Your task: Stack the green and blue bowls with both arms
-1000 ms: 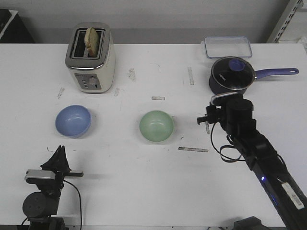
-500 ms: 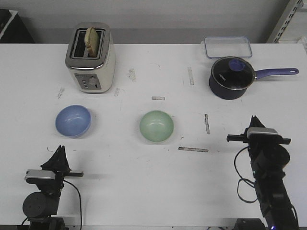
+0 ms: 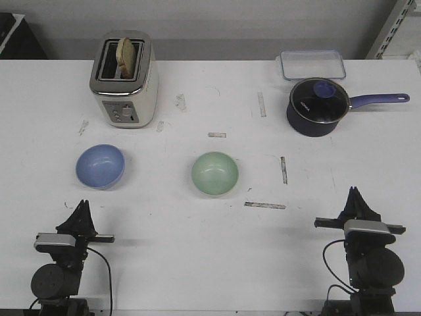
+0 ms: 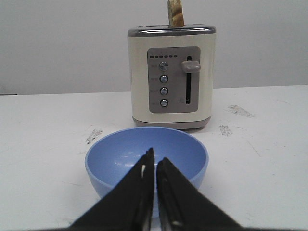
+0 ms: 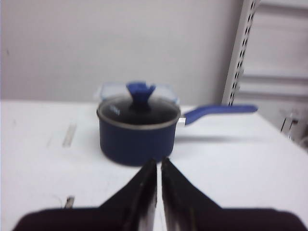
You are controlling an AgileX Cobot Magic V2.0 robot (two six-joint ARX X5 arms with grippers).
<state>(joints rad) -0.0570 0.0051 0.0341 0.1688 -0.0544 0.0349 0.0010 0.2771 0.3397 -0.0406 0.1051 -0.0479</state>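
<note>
The light blue bowl sits upright on the left of the white table; it also fills the left wrist view. The pale green bowl sits upright at the table's middle, apart from the blue one. My left gripper is shut and empty near the front left edge, just short of the blue bowl; its tips show in the left wrist view. My right gripper is shut and empty near the front right edge, far from both bowls; its tips show in the right wrist view.
A cream toaster with bread in it stands at the back left, behind the blue bowl. A dark navy saucepan with a lid and long handle stands at the back right, before a clear container. Tape strips mark the table.
My right arm has drawn back from beside the saucepan to the front right edge of the table. The left arm and both bowls have not moved.
</note>
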